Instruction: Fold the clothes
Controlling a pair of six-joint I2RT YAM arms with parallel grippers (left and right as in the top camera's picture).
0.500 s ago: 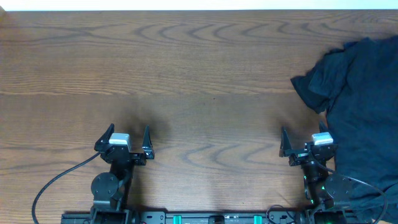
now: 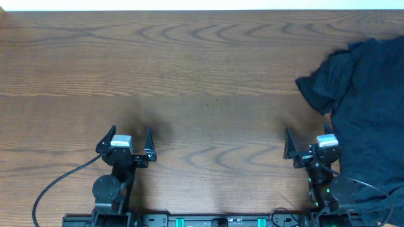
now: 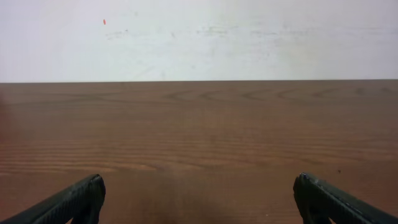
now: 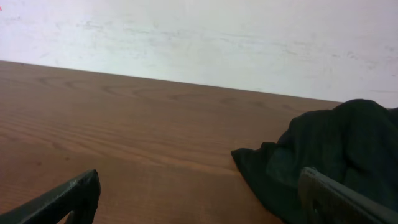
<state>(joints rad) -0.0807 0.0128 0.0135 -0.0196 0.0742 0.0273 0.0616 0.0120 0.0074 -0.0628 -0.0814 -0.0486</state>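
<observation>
Lying crumpled on table (image 2: 202, 75), dark clothes (image 2: 369, 101), right hand (image 2: 307, 131) just beside, left hand (image 2: 132, 130) apart, both wide

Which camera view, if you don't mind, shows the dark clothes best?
Overhead: the dark clothes spread across the table's right side. The right wrist view catches only a crumpled edge; the left wrist shows none.

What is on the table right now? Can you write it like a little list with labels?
table: brown wood
clothes: dark crumpled heap at the right edge, not folded
left gripper: open, holding nothing, far from the clothes
right gripper: open, holding nothing, close beside the heap
folding: not yet begun
</observation>
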